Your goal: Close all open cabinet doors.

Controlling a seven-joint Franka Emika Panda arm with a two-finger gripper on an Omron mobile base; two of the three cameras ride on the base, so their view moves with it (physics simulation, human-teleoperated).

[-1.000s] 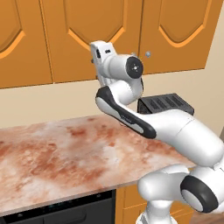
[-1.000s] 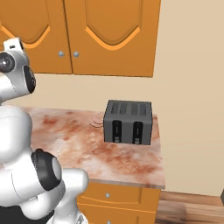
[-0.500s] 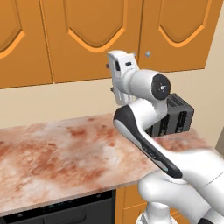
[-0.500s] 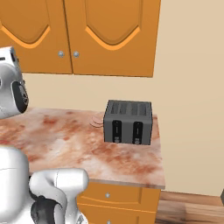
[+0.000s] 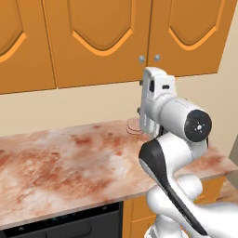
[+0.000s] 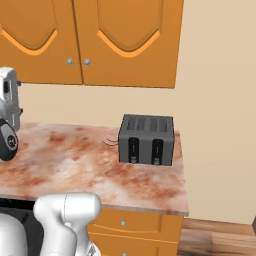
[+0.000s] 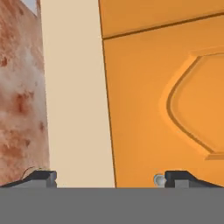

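Gripper (image 7: 109,177) of mine stands wide open and holds nothing; in the hand view its two dark fingertips (image 7: 41,177) rise at the bottom, far apart. Between them I see a strip of cream wall (image 7: 74,96), with the marbled red-brown counter (image 7: 19,96) along the left edge. An orange-brown cabinet door (image 7: 175,100) takes up the right of that view, and a small silver knob (image 7: 159,179) shows just beside my right-hand fingertip; I cannot tell whether they touch.

In the left base view my white arm (image 5: 169,116) rises from the lower right, the hand lifted above the counter (image 5: 69,162) and just below the cabinet doors (image 5: 100,37). These doors run across the top of the frame and lie flush, with two round knobs (image 5: 141,59) side by side above my hand.

In the right base view the cabinet doors (image 6: 127,40) fill the upper left, also flush, with paired knobs (image 6: 70,61) near their lower edge. A dark grey toaster (image 6: 146,139) stands on the counter (image 6: 75,165) at mid-frame, well apart from my arm at the left edge.
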